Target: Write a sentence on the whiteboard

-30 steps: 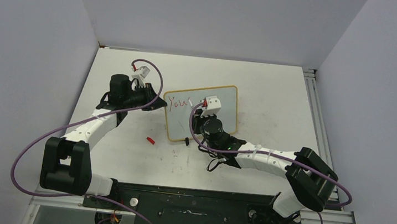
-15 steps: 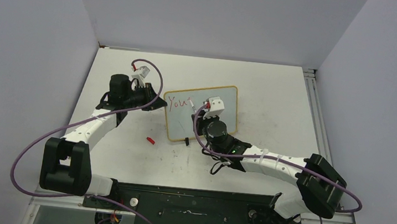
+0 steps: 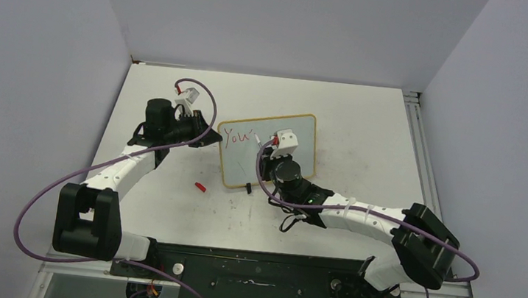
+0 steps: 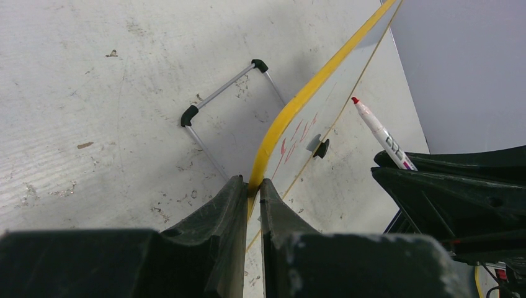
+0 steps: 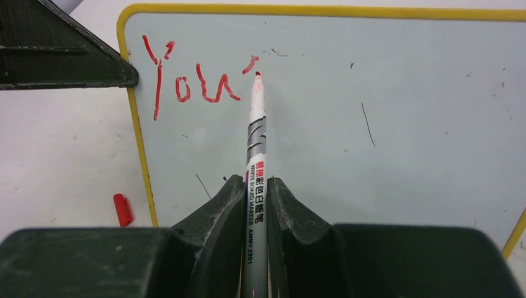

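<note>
- Jaws of the right gripper (image 5: 253, 183) are clamped on the barrel of a red-tipped marker (image 5: 255, 143), which points away from the wrist toward the board.
- Set near the middle of the table (image 3: 367, 130), the whiteboard (image 5: 372, 93) stands tilted back on a wire stand (image 4: 217, 93) with black feet.
- So far the sentence (image 5: 192, 84) consists of "You" in red at the board's upper left corner, followed by a short slanted stroke like an apostrophe.
- The marker's tip sits just to the right of that stroke. It is held off the surface.
- The rest of the board carries no red writing, only a few thin grey scuffs.
- The left gripper (image 4: 253, 185) is pinched together on the board's yellow frame at its left edge, one finger on each face.
- From above, the left gripper (image 3: 204, 129) meets the whiteboard (image 3: 299, 141) from the left, and the right gripper (image 3: 269, 153) hangs in front of its face.
- A small red cap (image 3: 201, 186) lies on the table, left of the board's near corner and apart from it.
</note>
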Available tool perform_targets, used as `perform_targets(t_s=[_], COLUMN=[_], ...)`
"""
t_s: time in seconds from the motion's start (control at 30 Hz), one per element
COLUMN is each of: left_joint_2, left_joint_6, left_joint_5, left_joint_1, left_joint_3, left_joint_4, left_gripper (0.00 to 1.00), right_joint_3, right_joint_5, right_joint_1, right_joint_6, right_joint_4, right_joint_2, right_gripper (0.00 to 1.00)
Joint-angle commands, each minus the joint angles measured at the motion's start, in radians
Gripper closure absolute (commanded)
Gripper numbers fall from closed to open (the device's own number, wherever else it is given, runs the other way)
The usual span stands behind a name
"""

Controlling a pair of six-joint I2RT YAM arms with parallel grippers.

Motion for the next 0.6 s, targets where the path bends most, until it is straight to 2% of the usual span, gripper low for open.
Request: perform_targets(t_s=[0.0, 0.57], left_joint_2=[-0.033, -0.032], left_joint_6=[-0.009, -0.009], left_joint_5=[0.015, 0.016], left_joint_1=[0.009, 0.009], left_joint_3=[0.029, 0.029], left_joint_4=[0.040, 0.039], left_gripper=[1.00, 1.00], right_joint_3=[0.022, 0.030], right_joint_5=[-0.003, -0.016], right_joint_1=[-0.009, -0.029], right_joint_6=[-0.008, -0.007], right_joint_4=[0.035, 0.048], right_joint_2=[0.028, 0.064], right_gripper=[0.95, 0.95])
